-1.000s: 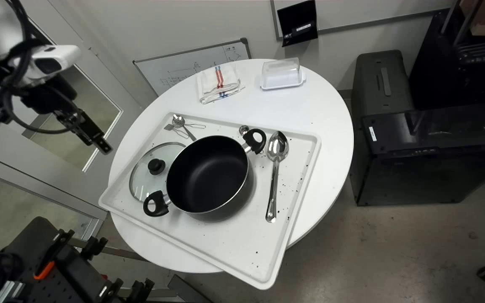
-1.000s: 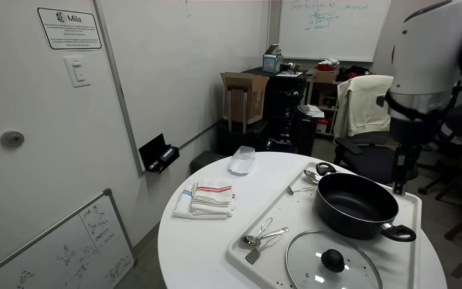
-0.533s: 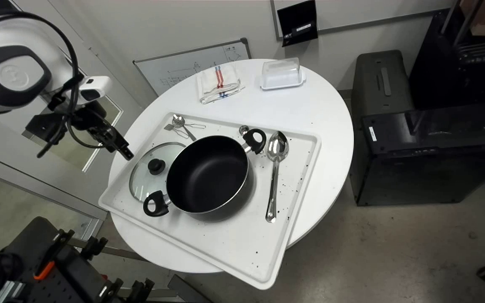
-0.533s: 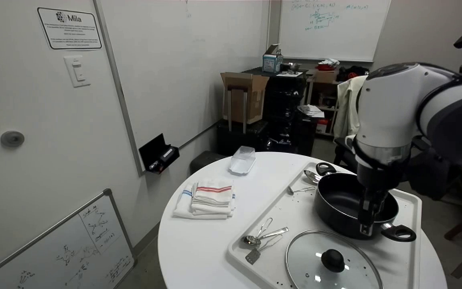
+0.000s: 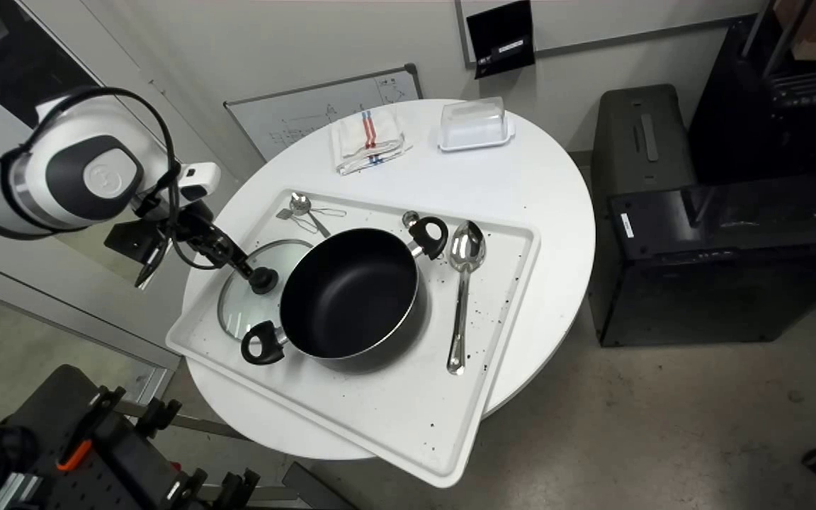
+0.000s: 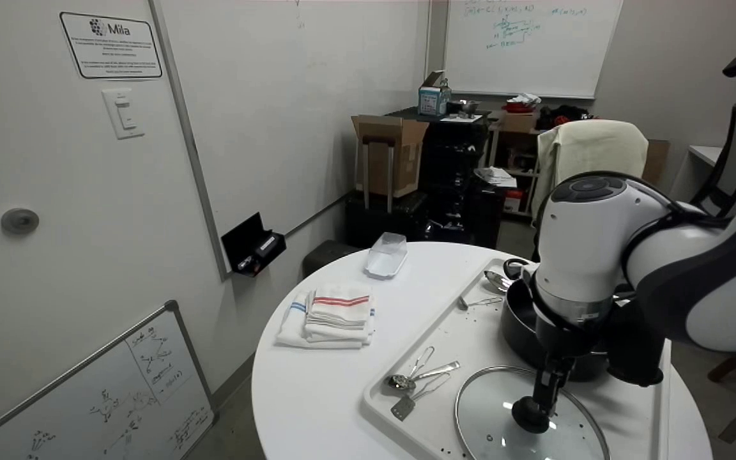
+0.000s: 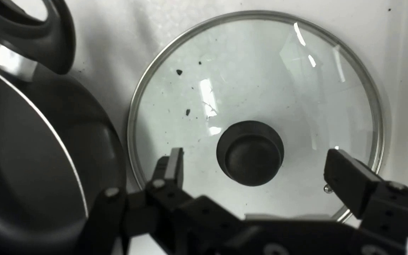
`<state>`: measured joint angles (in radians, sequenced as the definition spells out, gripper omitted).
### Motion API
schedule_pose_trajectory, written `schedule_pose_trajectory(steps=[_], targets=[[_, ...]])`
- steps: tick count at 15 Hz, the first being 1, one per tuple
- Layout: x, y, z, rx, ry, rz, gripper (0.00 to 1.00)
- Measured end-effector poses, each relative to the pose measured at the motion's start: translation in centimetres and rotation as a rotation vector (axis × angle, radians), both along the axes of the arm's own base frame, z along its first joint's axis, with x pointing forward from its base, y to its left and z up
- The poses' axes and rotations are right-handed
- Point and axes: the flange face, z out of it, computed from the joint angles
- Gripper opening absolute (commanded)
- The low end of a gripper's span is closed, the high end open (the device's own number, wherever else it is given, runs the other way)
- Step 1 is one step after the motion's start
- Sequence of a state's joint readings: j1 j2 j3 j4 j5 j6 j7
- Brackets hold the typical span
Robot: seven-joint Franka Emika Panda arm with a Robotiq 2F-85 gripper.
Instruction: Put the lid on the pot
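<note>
The clear glass lid (image 5: 241,308) lies flat on the tray, knob up, beside the black pot (image 5: 351,301). The lid also shows in an exterior view (image 6: 492,409) and the wrist view (image 7: 260,71). The pot stands upright and uncovered; the arm partly hides it in an exterior view (image 6: 521,332), and its wall shows at the left of the wrist view (image 7: 94,124). My gripper (image 7: 254,151) is open, its fingers apart on either side of the lid's black knob (image 7: 251,159), touching neither side. In an exterior view the gripper (image 6: 545,393) is right at the knob.
The white tray (image 5: 380,411) lies on a round white table (image 5: 542,191). A large metal spoon (image 5: 461,304) lies beyond the pot. Small metal utensils (image 5: 303,207) lie near the lid. Folded towels (image 5: 369,138) and a clear-topped dish (image 5: 475,126) stand at the back.
My gripper has moved from beside the table, past the pot, down to the lid's knob. The lid and pot have not moved.
</note>
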<state>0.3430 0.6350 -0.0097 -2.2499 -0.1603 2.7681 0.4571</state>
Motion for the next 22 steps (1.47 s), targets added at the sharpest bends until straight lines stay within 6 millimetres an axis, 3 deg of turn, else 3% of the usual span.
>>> schedule_pose_trajectory(steps=[6,11,12,13,18,22], targets=[[1.2,0.5,-4.1,-0.007,-0.023,-0.025,1.00],[2.1,1.1,-5.9,0.001,-0.021,-0.062,1.00],[2.2,1.2,-6.1,0.002,-0.022,-0.067,0.91],[2.3,1.3,-6.2,0.003,-0.023,-0.070,0.72],[2.7,1.3,-6.3,0.008,-0.028,-0.085,0.35],[3.1,1.3,-5.6,0.014,-0.040,-0.092,0.25]])
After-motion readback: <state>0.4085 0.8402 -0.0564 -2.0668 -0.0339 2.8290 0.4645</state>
